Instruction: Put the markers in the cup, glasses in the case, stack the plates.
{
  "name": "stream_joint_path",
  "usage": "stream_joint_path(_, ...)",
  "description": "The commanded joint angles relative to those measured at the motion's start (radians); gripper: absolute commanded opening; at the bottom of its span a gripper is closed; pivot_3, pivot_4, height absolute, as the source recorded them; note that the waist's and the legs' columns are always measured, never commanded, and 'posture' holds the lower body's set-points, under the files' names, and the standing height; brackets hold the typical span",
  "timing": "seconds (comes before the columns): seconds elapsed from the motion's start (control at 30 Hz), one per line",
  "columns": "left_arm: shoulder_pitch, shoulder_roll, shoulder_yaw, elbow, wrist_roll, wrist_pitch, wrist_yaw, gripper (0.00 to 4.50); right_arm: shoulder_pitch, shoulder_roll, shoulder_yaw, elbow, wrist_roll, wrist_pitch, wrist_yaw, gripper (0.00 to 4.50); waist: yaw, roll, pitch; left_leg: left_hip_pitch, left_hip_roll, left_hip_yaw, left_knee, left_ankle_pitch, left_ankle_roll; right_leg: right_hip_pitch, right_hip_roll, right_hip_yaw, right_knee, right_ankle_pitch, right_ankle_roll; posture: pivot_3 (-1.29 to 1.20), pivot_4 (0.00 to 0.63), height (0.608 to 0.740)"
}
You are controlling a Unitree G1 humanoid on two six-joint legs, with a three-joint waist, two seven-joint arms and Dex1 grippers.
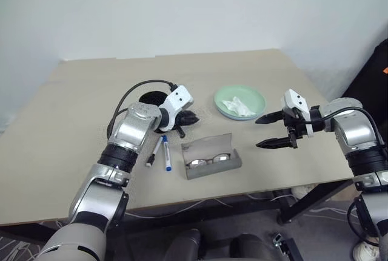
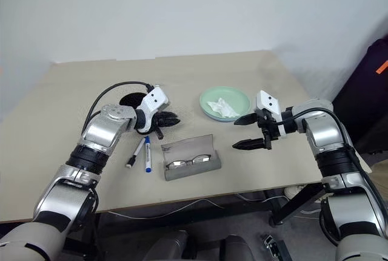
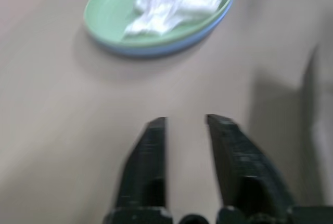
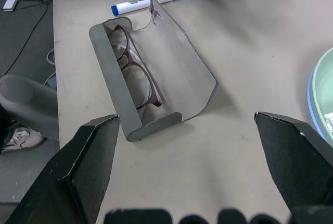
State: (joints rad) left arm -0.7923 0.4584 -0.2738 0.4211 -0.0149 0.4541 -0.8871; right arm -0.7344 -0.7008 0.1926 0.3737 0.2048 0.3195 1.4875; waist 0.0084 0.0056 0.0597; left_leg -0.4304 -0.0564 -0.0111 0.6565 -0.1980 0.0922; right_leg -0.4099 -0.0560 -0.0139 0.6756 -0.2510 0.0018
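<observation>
Left claw (image 3: 184,130): fingers nearly together, a narrow gap between the tips, nothing between them. It hangs low over bare desk (image 1: 73,127), pointing forward and down toward the plates (image 1: 240,102). The mint green plate sits on the light blue one, of which a thin rim edge is all that shows; a crumpled white tissue (image 1: 239,107) lies on top. The black cup (image 1: 153,98) stands just behind this claw's wrist, largely hidden by it. Both markers (image 1: 160,151) lie just below the forearm, their upper ends in plain view.

Right claw (image 1: 271,130): fingers spread wide, empty, held above the desk and aimed sideways toward the open case (image 1: 210,158). The glasses (image 4: 134,73) lie inside the case, partly screened by its front wall.
</observation>
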Motion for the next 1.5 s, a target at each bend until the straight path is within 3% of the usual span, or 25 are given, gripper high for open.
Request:
stream_joint_path(0.03,0.011,0.011,-0.018,-0.035,0.012,-0.046,-0.043,0.02,-0.019,-0.003,-0.014,-0.023,0.009,-0.007,0.002,4.5,0.0,0.0,0.0,0.0,0.0,0.0,0.0,0.0,0.0,0.0,0.0,0.0,0.0,0.0,0.0,0.0,0.0,0.727)
stream_joint_path(0.6,0.166,0.095,-0.066,-0.321,-0.047,-0.012,-0.299,0.02,-0.021,-0.001,-0.013,-0.023,0.008,-0.006,0.0,4.5,0.0,0.0,0.0,0.0,0.0,0.0,-0.001,0.0,0.0,0.0,-0.001,0.0,0.0,0.0,0.0,0.0,0.0,0.727)
stream_joint_path(1.27,0.258,0.122,-0.134,-0.414,-0.014,0.021,-0.306,0.02,-0.025,0.001,-0.011,-0.019,0.005,-0.006,0.001,4.5,0.0,0.0,0.0,0.0,0.0,0.0,-0.001,0.0,0.0,0.0,-0.001,0.0,0.0,0.0,0.0,0.0,0.0,0.727)
stream_joint_path(1.5,0.211,0.101,-0.075,-0.398,-0.047,0.061,-0.26,0.02,-0.028,0.004,-0.011,-0.017,0.004,-0.005,-0.001,4.5,0.0,0.0,0.0,0.0,0.0,0.0,-0.001,0.0,0.0,0.0,-0.001,0.0,0.0,0.0,0.0,0.0,0.0,0.727)
